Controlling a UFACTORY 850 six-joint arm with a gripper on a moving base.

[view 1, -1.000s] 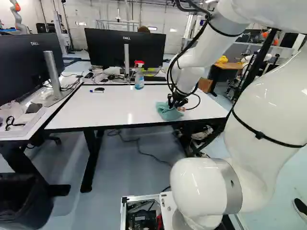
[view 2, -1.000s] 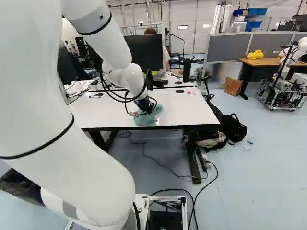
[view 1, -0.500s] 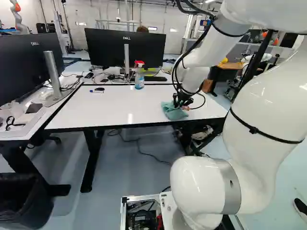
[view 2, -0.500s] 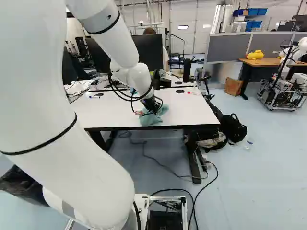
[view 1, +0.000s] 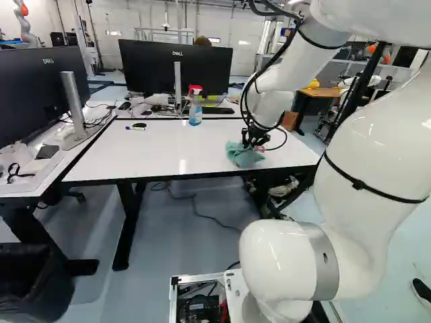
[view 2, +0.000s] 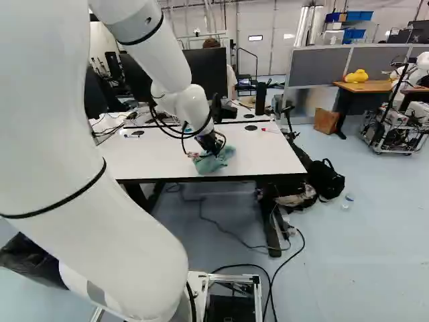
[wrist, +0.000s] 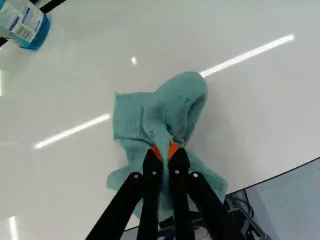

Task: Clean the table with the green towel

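Gripping the green towel [wrist: 131, 122] by a bunched ridge, the gripper [wrist: 165, 150] leaves the rest loose on the white table [view 1: 158, 151], presumably so that the slack folds do the wiping and the hard tips stay off the surface. Take the spray bottle [view 1: 195, 111] as the landmark: it stands upright at the table's far edge, likely put there to leave room for strokes. The towel lies nearer the arm's base than the bottle and to its right in the left base view, close to the table's near edge. A pen [view 1: 136, 128] lies to the left of the bottle in that view; a long sweep that way could knock either 1.

As for the fingers, the 2 of them are drawn together, pinching the ridge between their orange pads [wrist: 173, 148]. From the pads, a thick fold reaches ahead, and looser cloth flares out beneath and to both sides of the fingers. I judge this to be mid-wipe, with the next move a low slide that keeps the cloth flat. The flared part may crumple or drag under the tips, and too much push towards the near edge could carry it over.
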